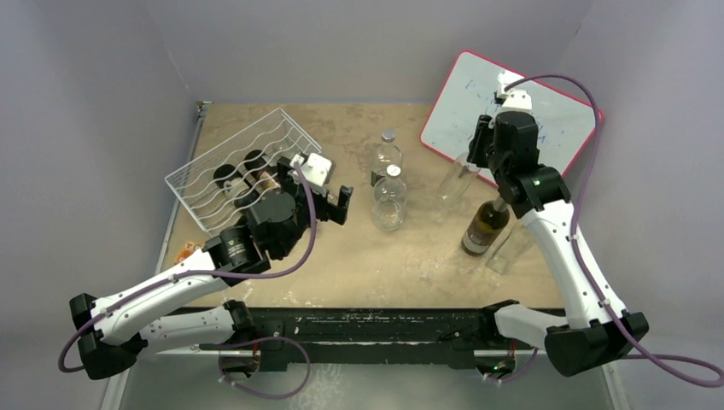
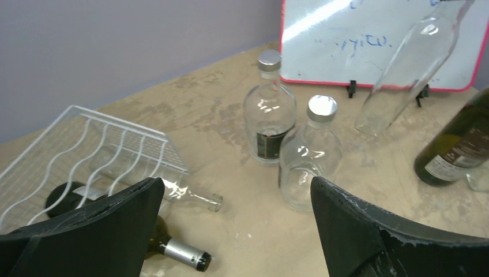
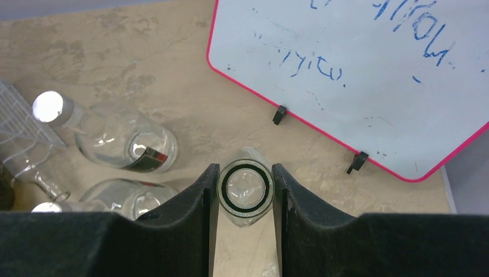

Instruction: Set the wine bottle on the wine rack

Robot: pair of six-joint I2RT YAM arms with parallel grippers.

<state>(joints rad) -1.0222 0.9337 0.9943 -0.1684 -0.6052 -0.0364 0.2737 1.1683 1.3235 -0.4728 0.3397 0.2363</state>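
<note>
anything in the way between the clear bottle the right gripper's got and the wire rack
Yes. Two capped bottles stand between the clear bottle in the right gripper and the wine rack, and the open left gripper hangs at the rack's right edge, on that path. Probably lift over them.

- I see plain lilac-grey walls across the top and both sides of the frame.
- Worn tan table fills the centre.
- Red-edged whiteboard leans at upper right.
</note>
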